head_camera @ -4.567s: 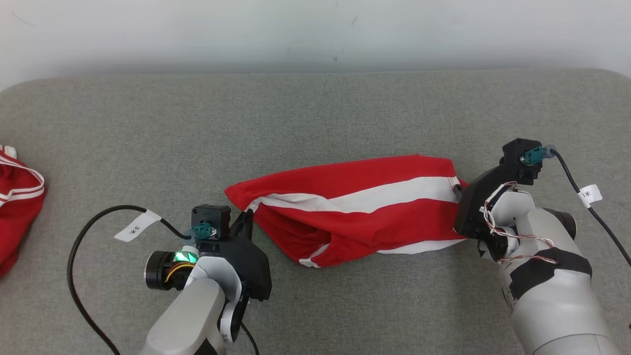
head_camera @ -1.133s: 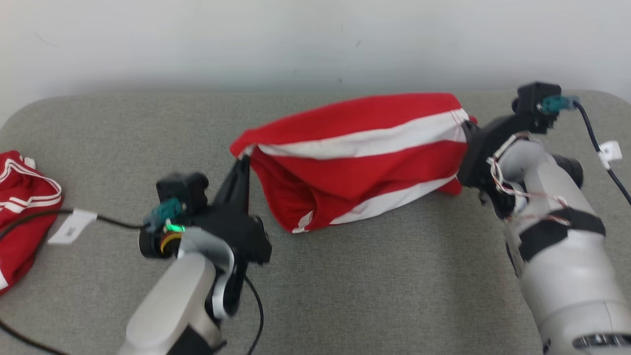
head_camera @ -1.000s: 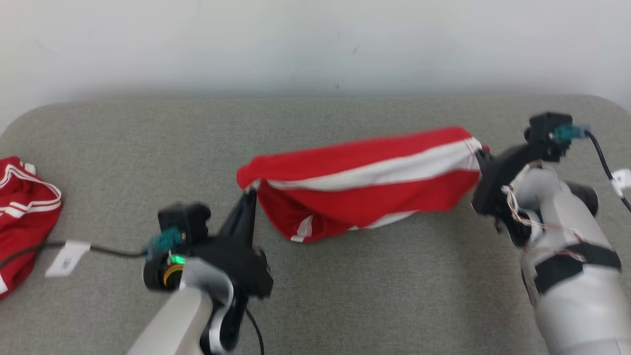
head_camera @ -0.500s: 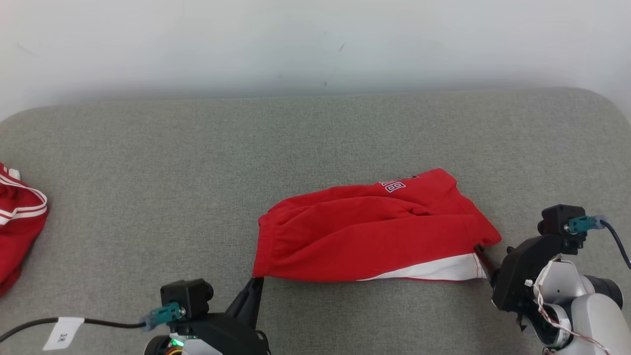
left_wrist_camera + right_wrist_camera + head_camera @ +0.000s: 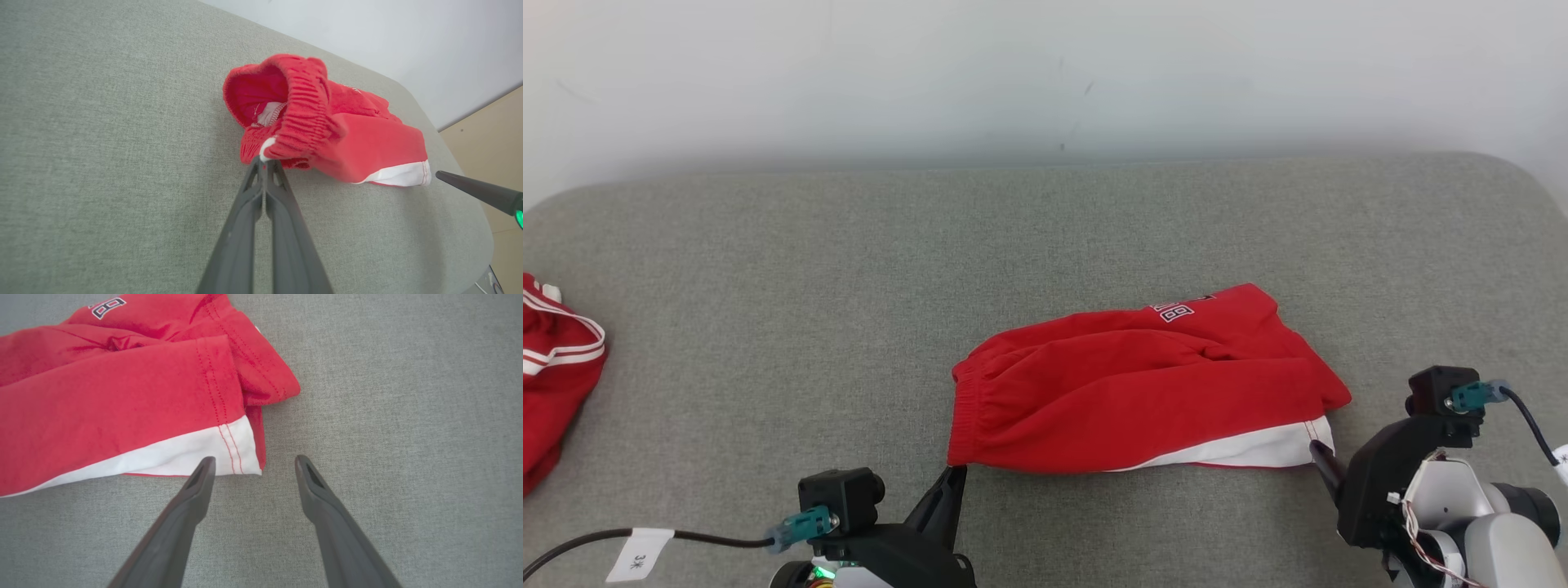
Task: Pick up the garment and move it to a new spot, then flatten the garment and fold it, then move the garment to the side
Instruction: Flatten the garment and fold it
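Left claw pinches garment corner

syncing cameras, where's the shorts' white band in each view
head view: white band of red shorts low, right of centre
left wrist view: white band right of centre, mid-height
right wrist view: white band left of centre, by the fingertips
shared landmark: open right gripper at the band's end

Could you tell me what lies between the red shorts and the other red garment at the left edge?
In the head view, only bare grey padding lies between the red shorts and the other red garment.
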`<state>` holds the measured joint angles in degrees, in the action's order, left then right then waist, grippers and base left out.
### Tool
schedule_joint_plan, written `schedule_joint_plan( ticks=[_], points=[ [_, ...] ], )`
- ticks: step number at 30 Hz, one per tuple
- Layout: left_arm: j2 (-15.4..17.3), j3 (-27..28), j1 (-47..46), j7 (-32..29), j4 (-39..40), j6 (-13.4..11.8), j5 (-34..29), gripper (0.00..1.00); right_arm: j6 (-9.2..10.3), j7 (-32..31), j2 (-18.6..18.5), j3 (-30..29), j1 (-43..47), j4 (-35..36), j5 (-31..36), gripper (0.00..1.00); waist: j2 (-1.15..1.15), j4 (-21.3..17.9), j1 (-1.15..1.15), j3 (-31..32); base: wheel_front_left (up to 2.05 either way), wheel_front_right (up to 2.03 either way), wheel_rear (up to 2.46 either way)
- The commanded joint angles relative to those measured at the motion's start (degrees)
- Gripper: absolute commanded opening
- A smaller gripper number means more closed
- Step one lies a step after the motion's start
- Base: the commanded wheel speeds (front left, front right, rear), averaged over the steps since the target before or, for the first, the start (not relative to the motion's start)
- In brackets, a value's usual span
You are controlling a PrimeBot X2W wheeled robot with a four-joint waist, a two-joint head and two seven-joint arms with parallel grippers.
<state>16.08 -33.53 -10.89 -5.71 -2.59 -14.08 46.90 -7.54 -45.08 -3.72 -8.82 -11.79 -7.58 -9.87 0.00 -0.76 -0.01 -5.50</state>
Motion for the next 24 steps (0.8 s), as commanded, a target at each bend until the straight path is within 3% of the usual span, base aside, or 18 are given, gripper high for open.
schedule_joint_plan(
  ticks=[1, 6, 7, 8, 9, 12, 13, 24],
  points=[
    [-0.2, -0.1, -0.5, 0.1, 0.0, 0.0, -0.1, 0.0, 0.11, 0.5, 0.3, -0.1, -0.7, -0.4, 0.3, 1.0, 0.0, 0.1, 0.01, -0.3, 0.0, 0.0, 0.0],
    [-0.4, -0.5, -1.1, 0.2, -0.2, 0.3, -0.3, 0.0, 0.11, 1.5, 0.4, 0.8, -3.3, -4.7, 0.9, 1.0, 0.0, 0.5, 0.01, -1.0, 0.0, 0.0, 0.0],
    [-0.4, -0.6, -1.1, 0.1, -0.3, 0.4, -0.3, 0.0, 0.11, 1.8, 0.4, 1.1, -3.7, -5.3, 1.1, 0.87, 0.0, 0.6, 0.01, -1.1, 0.0, 0.0, 0.0],
    [-0.4, -0.6, -1.3, 0.1, -0.4, 0.4, -0.3, 0.0, 0.11, 1.9, 0.3, 1.3, -4.1, -5.9, 1.1, 0.48, 0.0, 0.7, 0.01, -1.2, 0.0, 0.0, 0.0],
    [-0.4, -0.6, -1.4, 0.1, -0.4, 0.4, -0.3, 0.0, 0.11, 2.1, 0.2, 1.5, -4.3, -6.4, 1.2, 0.45, 0.0, 0.8, 0.01, -1.2, 0.0, 0.0, 0.0],
    [-0.5, -0.6, -1.5, 0.3, -0.6, 0.2, -0.2, 0.0, 0.11, 2.4, 0.2, 1.8, -4.4, -7.1, 1.5, 0.06, 0.0, 0.9, 0.01, -1.1, 0.0, 0.0, 0.0],
    [-0.5, -0.6, -1.5, 0.4, -0.7, 0.2, -0.2, 0.0, 0.11, 2.6, 0.2, 1.9, -4.3, -7.1, 1.4, 0.0, 0.0, 0.9, 0.01, -1.1, 0.0, 0.0, 0.0],
    [0.7, 2.2, -4.8, -0.3, 2.5, 1.4, 1.8, 0.0, 0.11, 4.4, 0.4, 1.4, -8.3, 1.3, -6.8, 0.0, 0.0, 0.0, 0.01, -3.2, 0.0, 0.0, 0.0]
  ],
)
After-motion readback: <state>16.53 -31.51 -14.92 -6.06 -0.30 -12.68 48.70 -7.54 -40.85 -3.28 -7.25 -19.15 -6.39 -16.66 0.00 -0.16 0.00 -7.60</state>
